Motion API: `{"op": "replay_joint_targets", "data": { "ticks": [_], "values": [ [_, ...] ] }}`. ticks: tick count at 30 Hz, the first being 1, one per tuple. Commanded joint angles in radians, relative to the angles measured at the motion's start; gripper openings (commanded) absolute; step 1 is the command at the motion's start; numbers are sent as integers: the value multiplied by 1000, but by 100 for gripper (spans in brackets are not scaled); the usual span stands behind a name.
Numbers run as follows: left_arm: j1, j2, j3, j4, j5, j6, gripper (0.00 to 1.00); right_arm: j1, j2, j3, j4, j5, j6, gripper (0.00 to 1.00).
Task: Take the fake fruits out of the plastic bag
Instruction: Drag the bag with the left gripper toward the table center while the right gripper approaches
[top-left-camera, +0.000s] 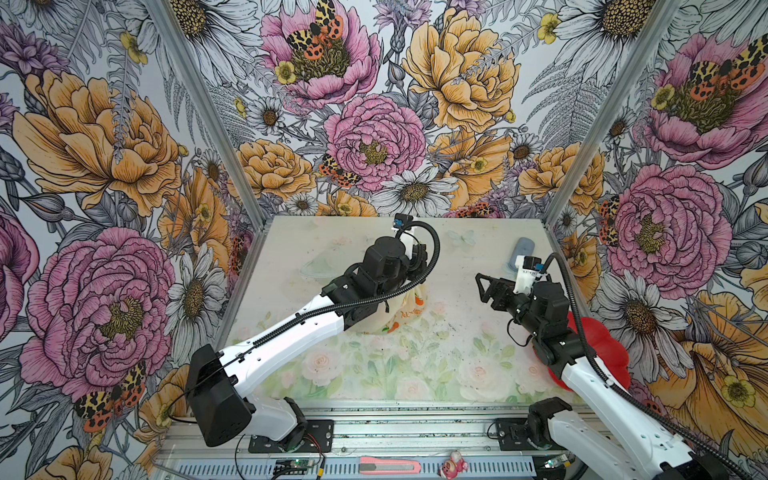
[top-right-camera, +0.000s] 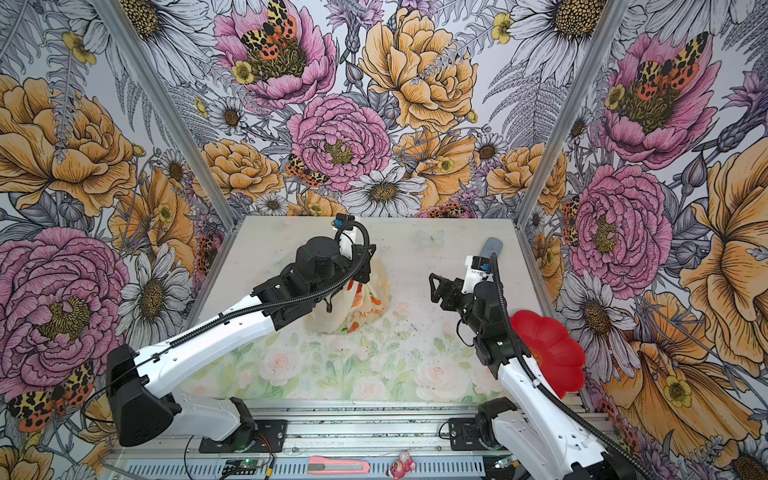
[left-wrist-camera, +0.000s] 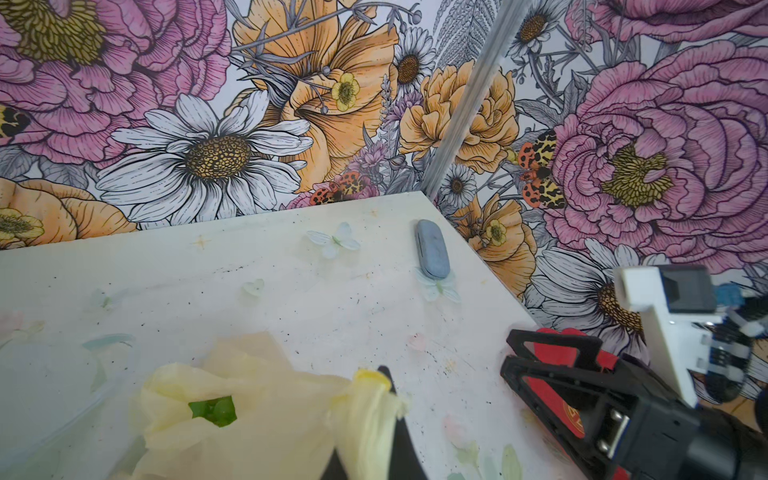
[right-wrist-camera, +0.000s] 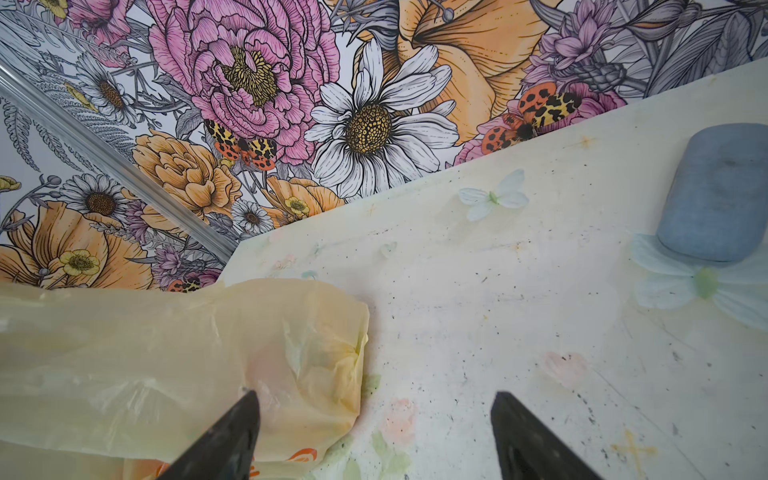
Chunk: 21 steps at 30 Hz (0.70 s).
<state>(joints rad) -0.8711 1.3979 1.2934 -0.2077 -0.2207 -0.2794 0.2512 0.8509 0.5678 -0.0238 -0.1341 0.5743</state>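
Pink box cutter (top-left-camera: 389, 465) lies on the front rail (top-left-camera: 374, 432); behind it, on the table (top-left-camera: 457, 266), the left gripper (left-wrist-camera: 380, 380) pinches the plastic bag (top-right-camera: 365, 307) by its top, a green fake fruit (left-wrist-camera: 214, 409) showing inside; the right gripper (top-left-camera: 481, 289) stands wide and empty nearby, apart.

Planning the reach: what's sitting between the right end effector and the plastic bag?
Nothing; only bare tabletop separates the open right end effector from the plastic bag, as both top views show.
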Motion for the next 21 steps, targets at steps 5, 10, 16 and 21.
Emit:
{"op": "replay_joint_targets", "data": {
  "ticks": [5, 10, 16, 21],
  "values": [
    [-12, -43, -13, -113, -44, 16, 24, 57, 30, 85, -19, 62, -27, 88],
    [-2, -146, -126, -64, 36, 9, 61, 137, 50, 140, -48, 70, -81, 88],
    [10, -287, -261, -38, -68, 13, 84, 356, 52, 244, -83, 132, -215, 88],
    [45, -386, -362, 12, -61, -5, 88, 515, 119, 309, -104, 253, -294, 89]
  ]
}}
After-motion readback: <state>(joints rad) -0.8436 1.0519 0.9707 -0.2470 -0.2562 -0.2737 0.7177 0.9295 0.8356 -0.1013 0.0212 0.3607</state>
